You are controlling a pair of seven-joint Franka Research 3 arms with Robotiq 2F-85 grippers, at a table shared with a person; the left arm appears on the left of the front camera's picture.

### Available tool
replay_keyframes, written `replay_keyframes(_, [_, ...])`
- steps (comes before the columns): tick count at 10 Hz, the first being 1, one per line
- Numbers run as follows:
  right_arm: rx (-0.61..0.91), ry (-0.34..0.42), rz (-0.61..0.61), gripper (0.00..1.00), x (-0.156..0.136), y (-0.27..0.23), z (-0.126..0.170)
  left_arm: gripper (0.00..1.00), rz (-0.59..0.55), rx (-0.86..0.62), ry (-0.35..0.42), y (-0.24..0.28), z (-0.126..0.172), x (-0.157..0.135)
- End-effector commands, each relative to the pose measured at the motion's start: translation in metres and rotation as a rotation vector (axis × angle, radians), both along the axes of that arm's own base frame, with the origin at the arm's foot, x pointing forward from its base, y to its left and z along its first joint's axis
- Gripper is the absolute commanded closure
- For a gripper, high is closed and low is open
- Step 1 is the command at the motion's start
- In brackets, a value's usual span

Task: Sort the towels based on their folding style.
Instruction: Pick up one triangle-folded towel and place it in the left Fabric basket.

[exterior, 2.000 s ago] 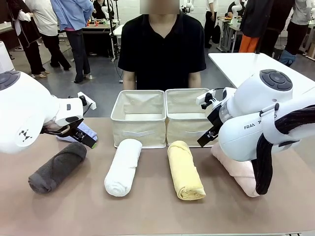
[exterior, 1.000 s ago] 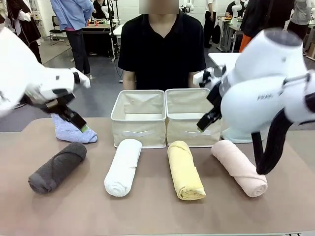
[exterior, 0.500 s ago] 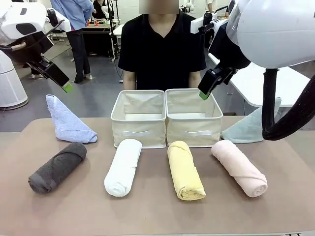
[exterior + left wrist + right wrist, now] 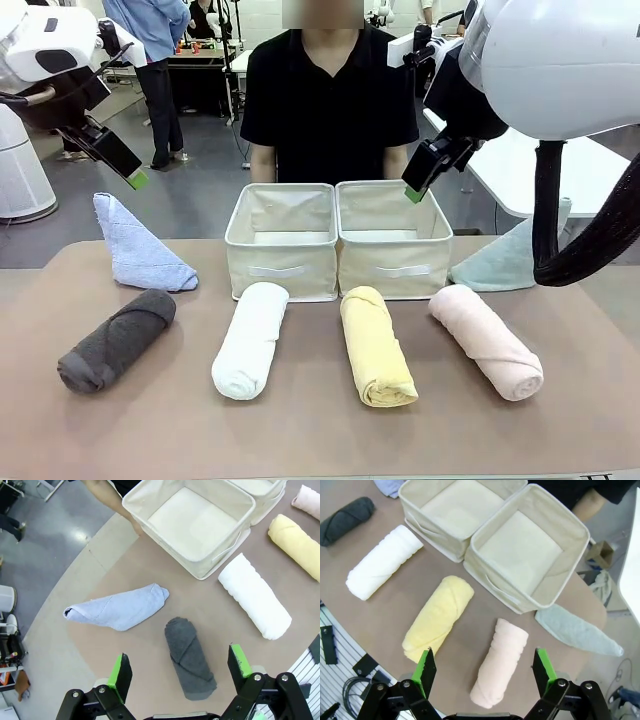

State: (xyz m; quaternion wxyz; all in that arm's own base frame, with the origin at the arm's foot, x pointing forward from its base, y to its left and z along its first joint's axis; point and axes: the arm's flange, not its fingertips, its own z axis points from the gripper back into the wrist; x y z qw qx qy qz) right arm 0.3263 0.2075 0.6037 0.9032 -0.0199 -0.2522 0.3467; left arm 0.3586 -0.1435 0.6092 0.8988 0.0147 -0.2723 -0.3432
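Observation:
Four rolled towels lie in a row along the table front: dark grey point(image 4: 115, 340), white point(image 4: 250, 338), yellow point(image 4: 377, 345) and pink point(image 4: 487, 340). A lavender-blue pointed fold point(image 4: 138, 248) lies at the back left. At the back right, a pale teal-grey pointed fold point(image 4: 510, 258) lies beside the bins. My left gripper point(image 4: 118, 160) hangs open high above the lavender fold, and its wrist view looks down on the dark grey roll point(image 4: 191, 659). High over the right bin, my right gripper point(image 4: 425, 170) is open too, with the pink roll point(image 4: 499, 662) far below it.
Two empty beige fabric bins point(image 4: 280, 265) point(image 4: 395, 265) stand side by side at the table's middle back. A person in a black shirt point(image 4: 330, 95) sits behind them with hands out of sight. More people and tables fill the room behind.
Both arms have risen from table level to high above it, uncovering the two pointed folds and the pink roll. Over the last half second they have hardly moved. No towel has moved.

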Motion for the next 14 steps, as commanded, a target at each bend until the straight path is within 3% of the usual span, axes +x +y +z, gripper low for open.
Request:
replay_keyframes(1, [0.0,0.0,0.0,0.0,0.0,0.0,0.0,0.0,0.0,0.0,-0.001,0.0,0.0,0.0])
replay_keyframes(2, [0.106,0.088,0.081,0.0,0.01,-0.028,0.004,0.0,-0.136,-0.084,0.052,0.026,-0.002,0.005])
replay_keyframes(3, [0.212,0.144,0.101,0.0,0.02,-0.057,0.005,0.0,-0.207,-0.156,0.053,0.049,-0.004,0.011])
replay_keyframes(4, [0.323,0.219,0.208,0.0,0.025,-0.09,0.003,0.0,-0.298,-0.256,0.072,0.077,-0.006,0.014])
replay_keyframes(5, [0.414,0.24,0.285,0.0,0.028,-0.119,0.001,0.0,-0.354,-0.356,0.099,0.104,-0.007,0.015])
replay_keyframes(7, [0.561,0.186,0.333,0.0,0.027,-0.175,-0.004,0.0,-0.419,-0.456,0.075,0.157,-0.01,0.012])
replay_keyframes(10, [0.683,0.104,0.328,0.0,0.016,-0.245,-0.015,0.0,-0.358,-0.501,0.065,0.224,-0.024,0.006])
replay_keyframes(11, [0.709,0.111,0.366,0.0,0.012,-0.258,-0.019,0.0,-0.333,-0.492,0.078,0.237,-0.023,0.004])
replay_keyframes(14, [0.834,0.169,0.516,0.0,0.008,-0.287,-0.029,0.0,-0.432,-0.575,0.164,0.273,-0.019,-0.004])
